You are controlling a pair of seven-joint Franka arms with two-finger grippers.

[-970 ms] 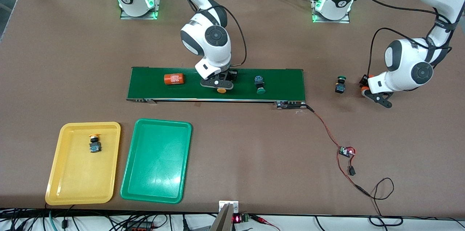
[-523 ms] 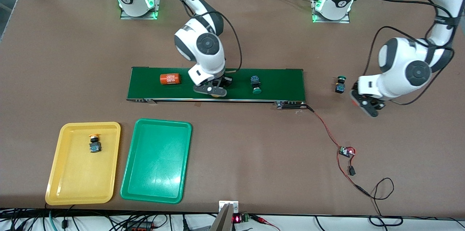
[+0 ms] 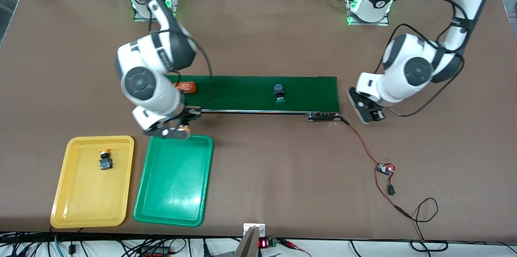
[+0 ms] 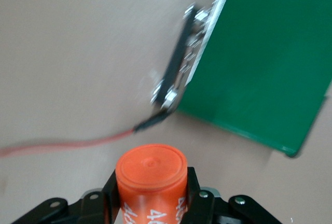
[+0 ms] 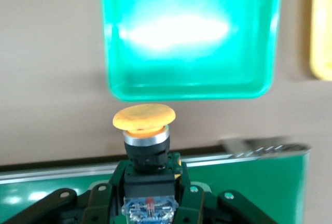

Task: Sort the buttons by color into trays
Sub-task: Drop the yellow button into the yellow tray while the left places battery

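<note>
Over the strip of table between the conveyor belt and the green tray, at about eight o'clock from where it stood a second ago, I log the following.

1. Right gripper: a second ago it was down on the belt, closing on a yellow-capped button. Now it is up and off the belt, with its fingers pinching that button's black body and the cap pointing outward. I judge the pick done and the carry begun. The target, the yellow tray, lies at about eight o'clock from the gripper.

2. Left gripper: it has swung in to the belt's end at three o'clock and is clamped on an orange cylinder, not a button.

3. Buttons: one yellow-capped button already sits in the yellow tray. One green-capped button lies on the belt and has drifted slightly toward nine o'clock. A fourth, green-capped, is on the table just right of the belt, now hidden by the left arm.

4. Second orange cylinder: on the belt, partly hidden by the right arm.

5. Held button: broad, domed yellow-orange cap over a silver collar, with a blocky dark body and a blue base.
</note>
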